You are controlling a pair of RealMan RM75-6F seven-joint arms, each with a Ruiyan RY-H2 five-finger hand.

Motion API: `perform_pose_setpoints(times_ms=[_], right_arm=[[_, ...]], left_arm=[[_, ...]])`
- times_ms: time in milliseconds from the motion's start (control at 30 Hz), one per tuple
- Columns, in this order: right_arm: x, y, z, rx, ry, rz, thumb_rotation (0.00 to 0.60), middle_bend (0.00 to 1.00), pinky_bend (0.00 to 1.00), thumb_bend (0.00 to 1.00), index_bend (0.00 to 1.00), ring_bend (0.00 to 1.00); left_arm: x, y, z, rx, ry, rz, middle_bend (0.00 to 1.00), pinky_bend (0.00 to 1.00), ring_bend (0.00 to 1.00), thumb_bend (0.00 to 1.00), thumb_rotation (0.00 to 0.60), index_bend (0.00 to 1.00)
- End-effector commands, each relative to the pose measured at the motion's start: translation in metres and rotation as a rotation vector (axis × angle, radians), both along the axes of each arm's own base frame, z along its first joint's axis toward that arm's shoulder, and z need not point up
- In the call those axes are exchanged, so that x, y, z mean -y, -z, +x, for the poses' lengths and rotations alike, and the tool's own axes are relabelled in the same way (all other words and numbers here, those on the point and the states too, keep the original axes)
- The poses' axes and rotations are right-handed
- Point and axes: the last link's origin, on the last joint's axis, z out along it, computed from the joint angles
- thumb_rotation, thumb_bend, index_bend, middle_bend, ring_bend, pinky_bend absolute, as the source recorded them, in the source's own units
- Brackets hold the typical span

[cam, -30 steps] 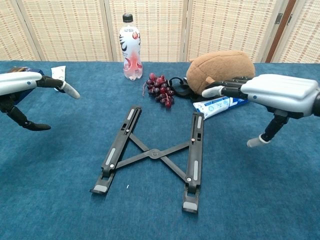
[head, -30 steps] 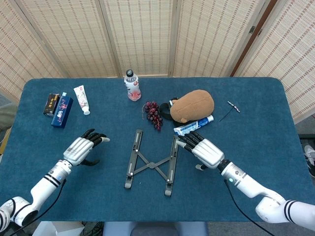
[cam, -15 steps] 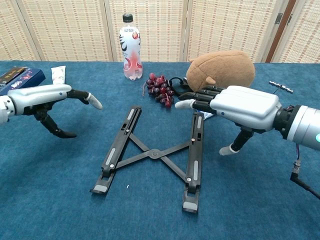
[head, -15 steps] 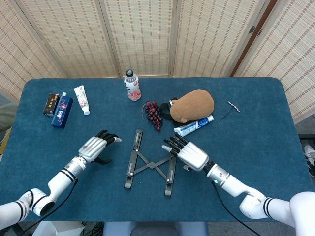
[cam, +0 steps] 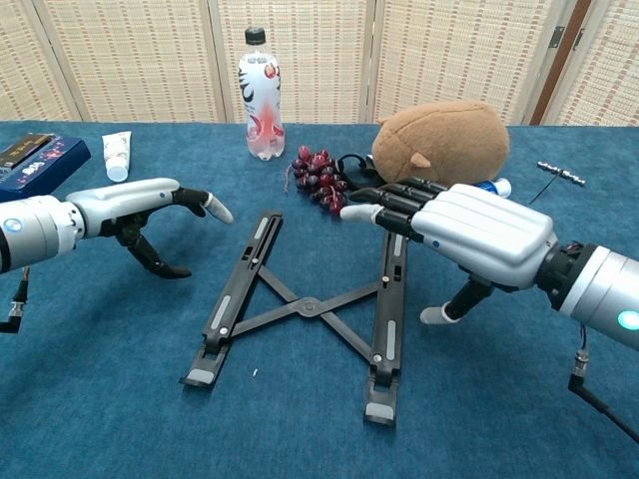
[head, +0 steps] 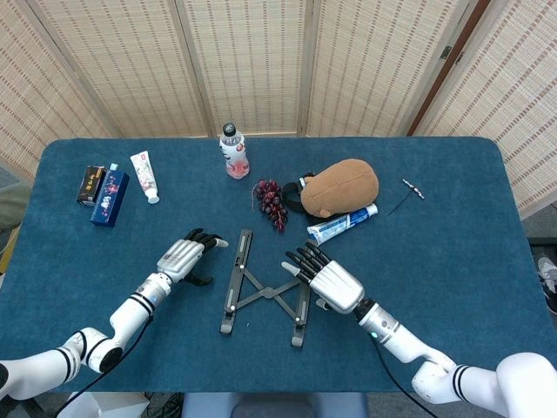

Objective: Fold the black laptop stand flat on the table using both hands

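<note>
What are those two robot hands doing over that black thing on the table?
The robot is about to fold the black laptop stand, which lies spread open on the blue table. Its left hand hovers just beside the stand's left bar, and its right hand reaches over the right bar, fingers spread. Neither hand holds anything yet. Behind the stand sit grapes, a brown plush toy, a toothpaste tube and a drink bottle.

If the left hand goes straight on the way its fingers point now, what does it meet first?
Most likely the near rail of the black laptop stand: the left hand points toward it, fingers spread, holding nothing. Its height is unclear.
</note>
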Motion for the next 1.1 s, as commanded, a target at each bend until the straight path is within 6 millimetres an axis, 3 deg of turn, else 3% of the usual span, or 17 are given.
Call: perform_pose_setpoints(times_ms=[33,800,1100], right_arm=[[-0.002,0.000,0.000,0.007,0.008,-0.004,0.600,0.00,0.00,0.00,0.00,0.00],[-0.006,0.017,0.000,-0.009,-0.023,-0.027,0.600,0.00,0.00,0.00,0.00,0.00],[-0.005,0.015,-0.003,0.000,-0.016,-0.028,0.600,0.00,0.00,0.00,0.00,0.00]], left_arm=[[-0.003,0.007,0.004,0.001,-0.006,0.013,0.17,0.00,0.15,0.22,0.600,0.20],[-0.019,0.043,0.033,0.057,-0.035,-0.024,0.17,0.00,0.15,0.22,0.600,0.19],[-0.025,0.045,0.033,0.063,-0.053,-0.020,0.17,0.00,0.15,0.22,0.600,0.19]])
